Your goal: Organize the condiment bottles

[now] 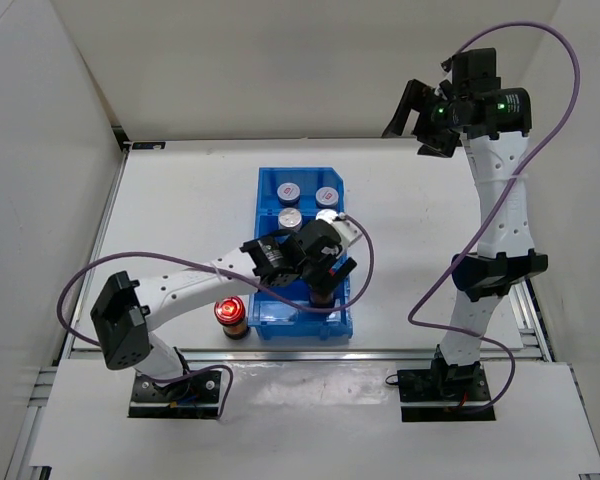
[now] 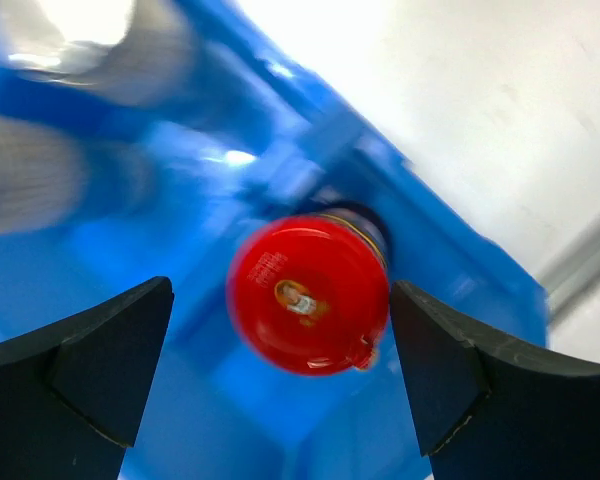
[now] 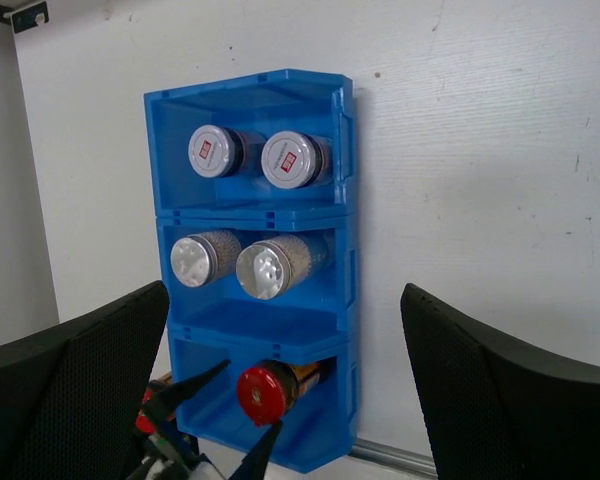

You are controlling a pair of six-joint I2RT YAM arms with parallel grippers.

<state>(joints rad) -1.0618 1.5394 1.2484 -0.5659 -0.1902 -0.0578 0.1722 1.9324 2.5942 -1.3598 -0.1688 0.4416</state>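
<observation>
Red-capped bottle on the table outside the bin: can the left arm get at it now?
Probably yes. The red-capped bottle stands upright on the table beside the blue bin's outer wall, its other sides free. The left gripper is open and close by.

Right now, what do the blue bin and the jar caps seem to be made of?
Blue bin: likely moulded plastic, glossy, with bright highlights on its walls.
Red cap: probably plastic, smooth and shiny.
Silver caps: metal or metallised plastic, brightly reflective; the look leaves it open.
</observation>
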